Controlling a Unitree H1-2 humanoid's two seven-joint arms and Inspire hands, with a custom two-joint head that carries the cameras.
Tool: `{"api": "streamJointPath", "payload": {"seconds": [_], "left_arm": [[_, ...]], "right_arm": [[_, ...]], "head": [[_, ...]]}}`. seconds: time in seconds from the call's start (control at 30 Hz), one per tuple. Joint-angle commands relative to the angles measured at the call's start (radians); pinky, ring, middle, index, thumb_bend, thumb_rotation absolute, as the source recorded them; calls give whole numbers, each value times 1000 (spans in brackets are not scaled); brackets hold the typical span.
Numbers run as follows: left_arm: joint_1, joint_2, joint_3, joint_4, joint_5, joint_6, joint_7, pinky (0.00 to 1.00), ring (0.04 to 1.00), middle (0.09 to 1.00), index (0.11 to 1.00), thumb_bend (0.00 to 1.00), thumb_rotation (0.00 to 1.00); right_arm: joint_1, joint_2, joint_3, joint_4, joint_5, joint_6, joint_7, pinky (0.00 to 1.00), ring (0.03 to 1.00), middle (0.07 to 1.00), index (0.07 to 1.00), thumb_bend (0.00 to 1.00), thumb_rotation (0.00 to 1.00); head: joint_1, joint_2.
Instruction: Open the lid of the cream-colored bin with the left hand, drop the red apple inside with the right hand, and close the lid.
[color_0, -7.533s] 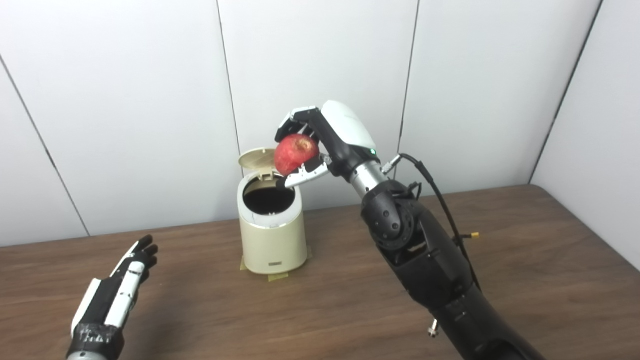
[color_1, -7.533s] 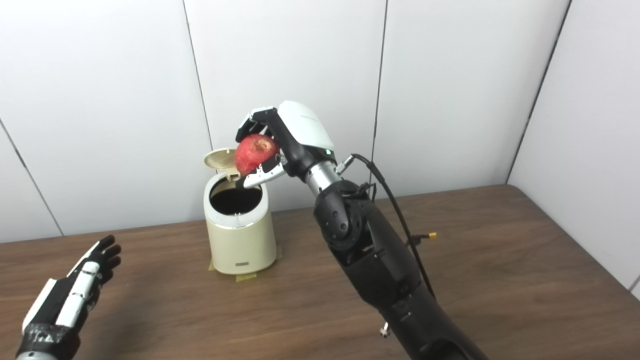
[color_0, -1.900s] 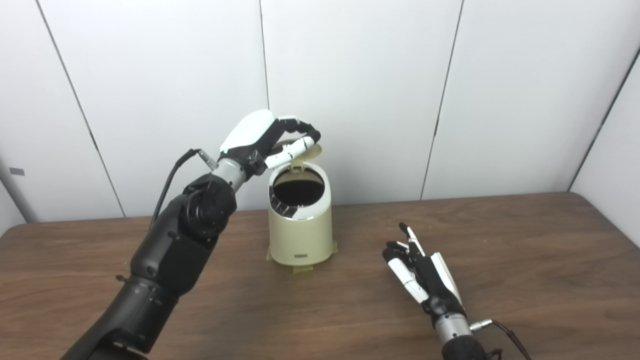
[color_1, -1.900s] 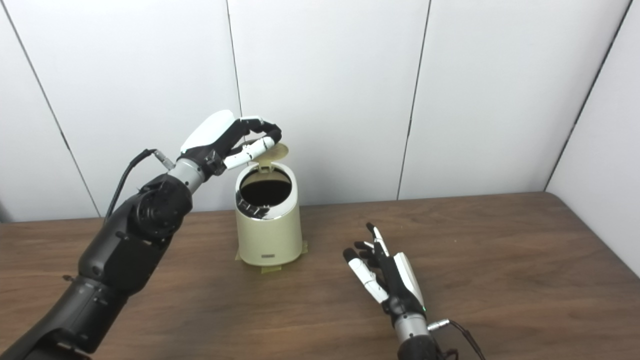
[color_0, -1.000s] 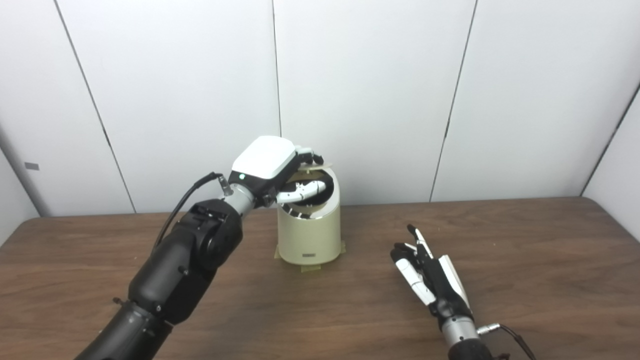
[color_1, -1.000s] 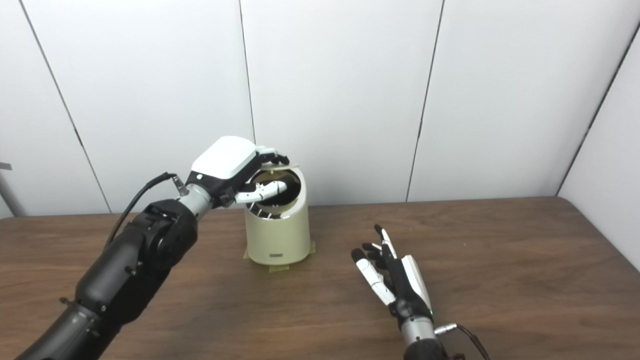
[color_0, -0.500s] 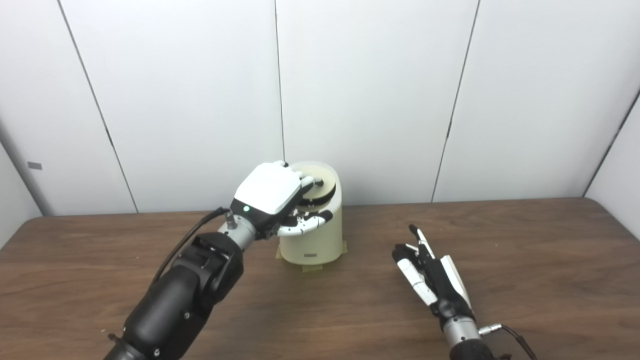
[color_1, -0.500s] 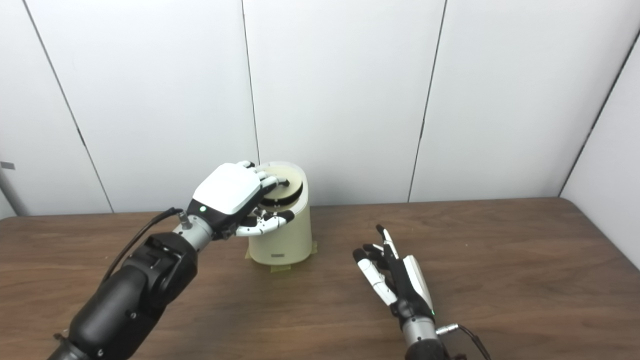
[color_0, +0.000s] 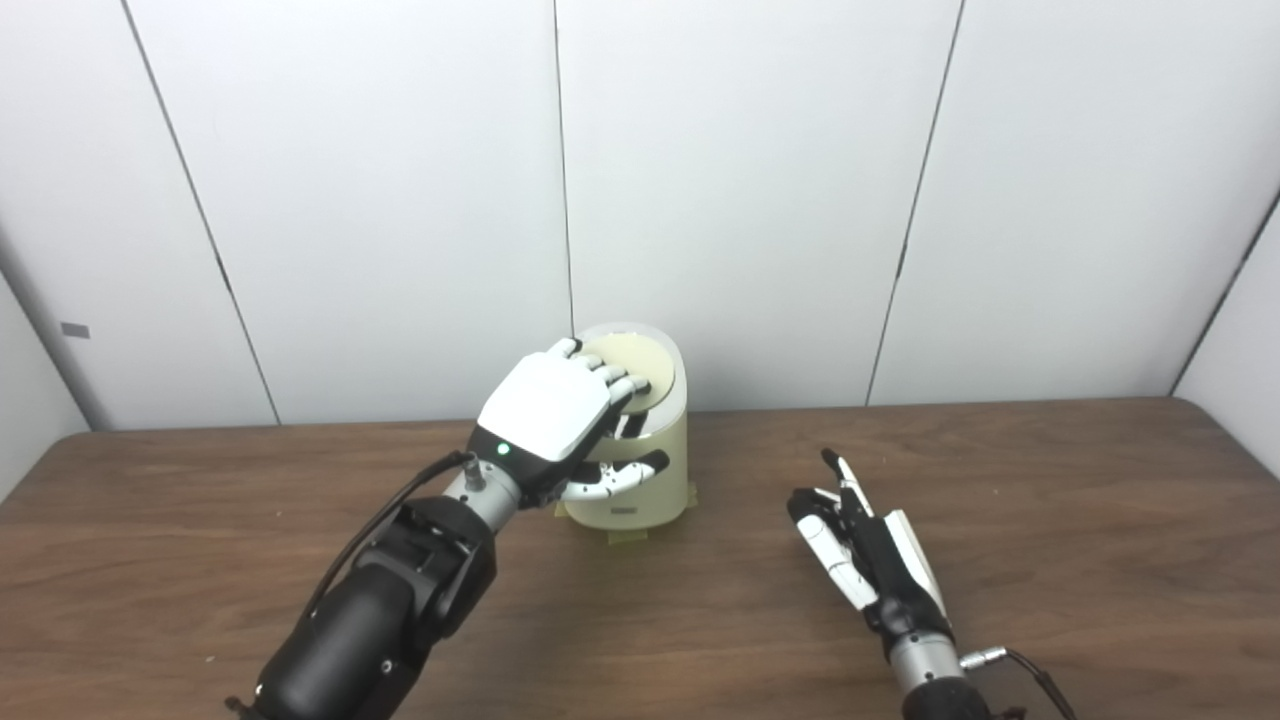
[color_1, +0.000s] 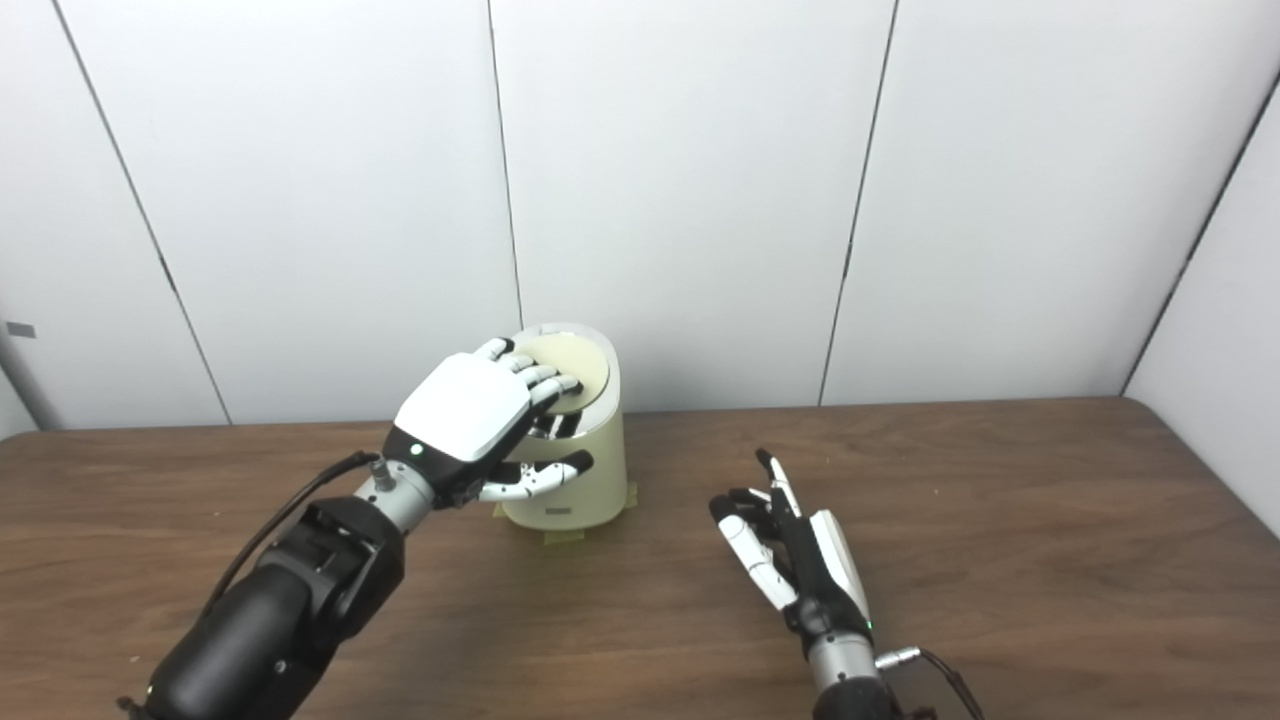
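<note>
The cream-colored bin (color_0: 650, 480) stands on the brown table near the back wall, with its round lid (color_0: 635, 362) down flat on top. My left hand (color_0: 555, 410) is open, its fingers resting on the front edge of the lid and its thumb in front of the bin's wall. My right hand (color_0: 865, 555) hovers open and empty above the table to the right of the bin, palm sideways. The red apple is not in view. The bin also shows in the right eye view (color_1: 590, 480).
The brown table (color_0: 1080, 520) reaches to the white panelled wall behind the bin. Tape patches (color_0: 628, 538) hold the bin's base to the table. A cable (color_0: 1040, 680) runs from my right wrist at the bottom edge.
The right hand let go of the apple and came to a stop above the table. The left hand pushed the lid from upright down to shut and now sits lower on it.
</note>
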Motion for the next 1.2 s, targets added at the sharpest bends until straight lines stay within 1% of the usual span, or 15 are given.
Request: {"api": "streamJointPath", "payload": {"seconds": [0.0,0.07,0.2,0.27,0.4,0.57,0.7,0.8,0.9,0.97,1.07,1.17], "left_arm": [[-35,0,-1,0,17,1,-5,939,862,850,848,461,1000],[-37,-1,-4,11,17,7,-20,950,865,852,844,464,1000],[-45,2,-4,19,-2,12,-87,988,879,860,854,475,1000],[-48,5,-5,22,-11,7,-107,998,873,850,852,495,1000],[-52,16,-12,16,-20,5,-157,1000,863,833,861,530,1000],[-47,19,-14,5,-28,15,-213,1000,860,832,877,549,1000],[-37,18,-12,6,-42,14,-231,1000,859,839,882,561,1000],[-30,20,-8,-3,-50,14,-233,1000,864,849,884,564,1000],[-28,26,-2,-27,-56,11,-230,1000,869,857,891,559,1000],[-24,27,8,-46,-68,-1,-200,1000,868,856,892,549,1000],[-14,25,27,-71,-74,-23,-125,977,867,858,890,529,1000],[-12,21,47,-121,-50,-11,-107,993,912,897,923,527,1000]], "right_arm": [[-4,-4,1,-4,7,33,24,813,817,817,981,497,990],[-3,-5,-1,-8,9,38,28,826,826,823,983,500,995],[-2,-7,-1,-19,6,51,31,830,828,822,985,502,1000],[-1,-6,-3,-25,10,55,34,836,831,823,985,499,1000],[-1,-8,-6,-31,9,59,34,844,832,821,979,495,999],[4,-9,-6,-48,4,70,33,836,832,823,970,523,1000],[7,-9,-6,-50,3,69,31,839,829,820,964,515,1000],[6,-12,-8,-49,5,68,32,836,826,819,963,497,1000],[6,-15,-5,-49,-1,72,35,832,831,824,962,500,1000],[7,-18,0,-49,-7,74,37,822,829,826,961,506,1000],[9,-18,-1,-48,-4,73,38,819,823,819,951,519,1000],[12,-18,-4,-49,1,68,39,813,816,812,943,502,1000]], "head": [[-1,2],[-2,3],[-4,6],[-5,8],[-7,9],[-9,13],[-8,16],[-4,15],[-5,13],[-5,13],[-5,15],[-4,17]]}}
